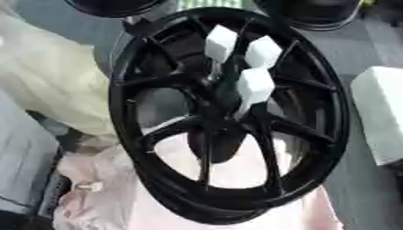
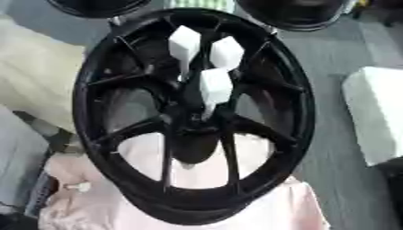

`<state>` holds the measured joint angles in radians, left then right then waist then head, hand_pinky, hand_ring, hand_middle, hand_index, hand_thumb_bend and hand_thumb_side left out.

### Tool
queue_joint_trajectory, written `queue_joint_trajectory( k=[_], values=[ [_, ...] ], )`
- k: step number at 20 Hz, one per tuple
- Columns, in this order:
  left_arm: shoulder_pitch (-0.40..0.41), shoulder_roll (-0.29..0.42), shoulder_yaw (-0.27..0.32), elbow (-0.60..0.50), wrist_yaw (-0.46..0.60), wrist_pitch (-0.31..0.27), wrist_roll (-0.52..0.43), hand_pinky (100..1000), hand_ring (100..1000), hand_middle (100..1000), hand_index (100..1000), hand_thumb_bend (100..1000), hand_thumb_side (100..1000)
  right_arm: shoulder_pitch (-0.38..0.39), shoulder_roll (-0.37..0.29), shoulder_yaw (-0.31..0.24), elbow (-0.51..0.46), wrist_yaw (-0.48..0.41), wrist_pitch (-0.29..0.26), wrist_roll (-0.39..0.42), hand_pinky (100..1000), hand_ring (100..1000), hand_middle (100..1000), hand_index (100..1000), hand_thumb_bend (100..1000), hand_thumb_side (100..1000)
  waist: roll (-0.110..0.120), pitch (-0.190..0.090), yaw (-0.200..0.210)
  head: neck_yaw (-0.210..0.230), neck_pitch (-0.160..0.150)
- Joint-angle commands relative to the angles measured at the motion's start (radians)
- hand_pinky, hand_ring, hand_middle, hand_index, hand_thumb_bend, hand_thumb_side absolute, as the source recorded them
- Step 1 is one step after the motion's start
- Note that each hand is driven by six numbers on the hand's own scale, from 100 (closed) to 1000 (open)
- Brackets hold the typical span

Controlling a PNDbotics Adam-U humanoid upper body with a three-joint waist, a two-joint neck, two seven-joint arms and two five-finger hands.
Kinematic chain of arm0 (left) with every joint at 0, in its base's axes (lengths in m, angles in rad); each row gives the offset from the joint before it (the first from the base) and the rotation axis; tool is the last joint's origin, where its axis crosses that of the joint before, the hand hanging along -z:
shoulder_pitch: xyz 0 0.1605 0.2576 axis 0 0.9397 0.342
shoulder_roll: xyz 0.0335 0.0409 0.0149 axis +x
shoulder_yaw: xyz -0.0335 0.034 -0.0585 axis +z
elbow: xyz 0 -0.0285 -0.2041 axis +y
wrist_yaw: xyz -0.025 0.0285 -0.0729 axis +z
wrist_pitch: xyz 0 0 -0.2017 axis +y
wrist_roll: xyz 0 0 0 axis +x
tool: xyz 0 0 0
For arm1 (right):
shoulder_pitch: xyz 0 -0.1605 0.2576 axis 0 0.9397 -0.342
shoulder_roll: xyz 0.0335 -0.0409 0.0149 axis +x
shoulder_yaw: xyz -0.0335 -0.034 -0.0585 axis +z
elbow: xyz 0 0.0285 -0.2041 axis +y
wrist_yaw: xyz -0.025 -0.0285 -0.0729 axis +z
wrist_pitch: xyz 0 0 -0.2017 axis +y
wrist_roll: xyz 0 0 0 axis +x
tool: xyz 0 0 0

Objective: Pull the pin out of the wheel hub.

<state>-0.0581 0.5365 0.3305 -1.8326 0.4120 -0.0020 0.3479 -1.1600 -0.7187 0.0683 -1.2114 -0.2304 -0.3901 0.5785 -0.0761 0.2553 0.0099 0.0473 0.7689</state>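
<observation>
A black spoked wheel hub (image 1: 130, 112) fills the middle of both eye views, standing tilted. Three white block-headed pins stick out near its centre: one at the upper left (image 1: 220, 42), one at the upper right (image 1: 264, 51), and one lower down (image 1: 256, 85) whose thin white stem runs down toward the hub's centre. The dark centre of the hub (image 2: 193, 143) lies just below them. Neither of my hands shows in either view.
Pink cloth (image 1: 102, 188) lies under the wheel's lower part. A cream cloth (image 1: 47, 81) is on the left, and a white block (image 1: 382, 112) on the right. Two dark round objects (image 2: 295, 13) sit at the top edge, over grey floor.
</observation>
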Motion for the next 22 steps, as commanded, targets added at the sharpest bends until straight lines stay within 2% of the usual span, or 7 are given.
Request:
queue_joint_trajectory(
  k=[1,8,12,14,18,20,22],
  values=[
    [-0.008,0.032,0.011,-0.019,-0.002,-0.004,0.000,526,522,522,661,119,876,-0.014,-0.042,-0.008,-0.031,0.002,-0.011,0.005,713,683,618,773,474,389,0.006,-0.012,0.002,0.002,0.001],
    [-0.007,0.031,0.011,-0.022,-0.002,-0.005,0.001,526,521,522,661,119,876,-0.007,-0.047,-0.002,-0.044,0.001,-0.025,0.020,708,666,599,764,477,389,0.007,-0.011,0.001,0.004,0.001],
    [-0.007,0.031,0.011,-0.023,-0.001,-0.005,0.001,526,521,522,661,119,876,-0.003,-0.046,0.015,-0.068,0.007,-0.067,0.057,721,681,606,762,468,389,0.008,-0.010,0.002,0.002,0.001],
    [-0.007,0.031,0.010,-0.023,0.000,-0.005,0.000,526,521,522,661,119,876,-0.003,-0.043,0.035,-0.090,0.037,-0.114,0.095,758,725,639,777,460,408,0.009,-0.010,0.003,0.000,0.001],
    [-0.008,0.032,0.010,-0.023,0.001,-0.005,-0.002,526,521,522,661,119,875,-0.010,-0.041,0.094,-0.136,0.131,-0.273,0.222,795,766,675,785,482,445,0.008,-0.011,0.006,-0.005,0.001],
    [-0.008,0.032,0.010,-0.023,0.001,-0.005,-0.002,526,521,522,661,119,876,-0.009,-0.040,0.119,-0.143,0.145,-0.337,0.290,801,770,677,779,472,429,0.007,-0.011,0.005,-0.005,0.001],
    [-0.008,0.032,0.010,-0.023,0.001,-0.004,-0.004,526,521,522,661,119,876,-0.009,-0.040,0.146,-0.148,0.150,-0.381,0.319,807,773,678,776,457,391,0.007,-0.012,0.004,-0.006,0.001]
  ],
)
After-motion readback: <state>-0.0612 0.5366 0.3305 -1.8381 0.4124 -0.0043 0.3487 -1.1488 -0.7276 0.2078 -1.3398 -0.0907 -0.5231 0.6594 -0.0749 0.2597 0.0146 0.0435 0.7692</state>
